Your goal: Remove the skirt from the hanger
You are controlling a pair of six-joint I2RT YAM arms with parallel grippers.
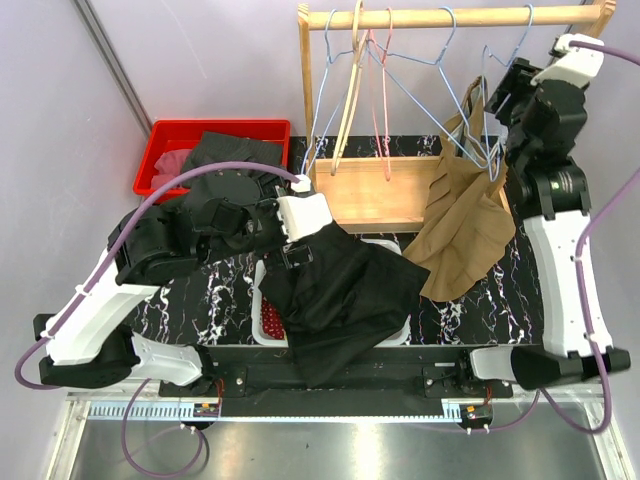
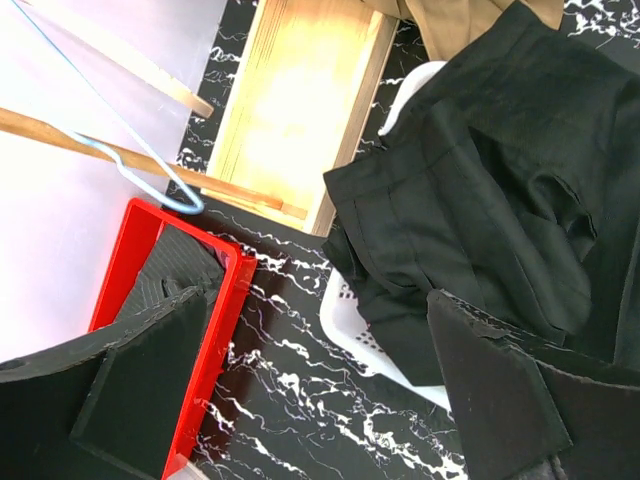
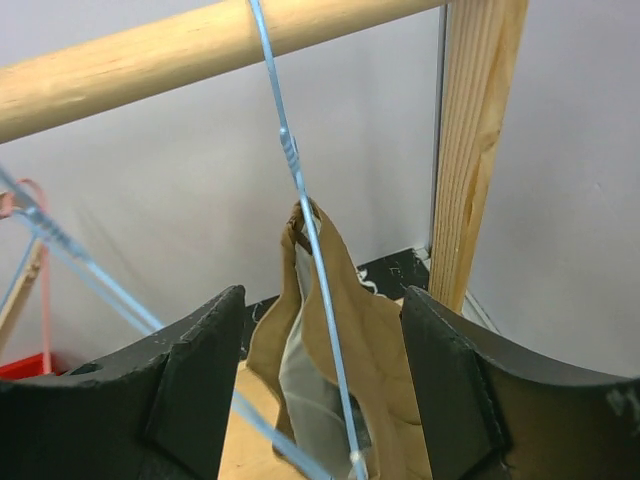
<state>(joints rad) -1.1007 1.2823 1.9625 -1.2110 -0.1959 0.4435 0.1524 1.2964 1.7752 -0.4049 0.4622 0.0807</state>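
Observation:
A tan skirt [image 1: 462, 215] hangs from a blue wire hanger [image 1: 497, 150] at the right end of the wooden rail [image 1: 450, 17]. My right gripper [image 1: 497, 105] is raised beside the hanger's top. In the right wrist view it [image 3: 320, 330] is open, with the hanger wire [image 3: 300, 190] and the skirt's top [image 3: 370, 340] between its fingers, not touching them. My left gripper [image 1: 262, 208] is high between the red bin and the white basket. In the left wrist view it [image 2: 320, 400] is open and empty above the marble tabletop.
A black garment [image 1: 340, 290] drapes over the white basket [image 1: 270, 322] at centre front. A red bin [image 1: 160, 150] with dark clothes stands at back left. Several empty hangers hang on the rail. The rack's wooden base box [image 1: 370, 190] and right post [image 3: 480, 140] stand close by.

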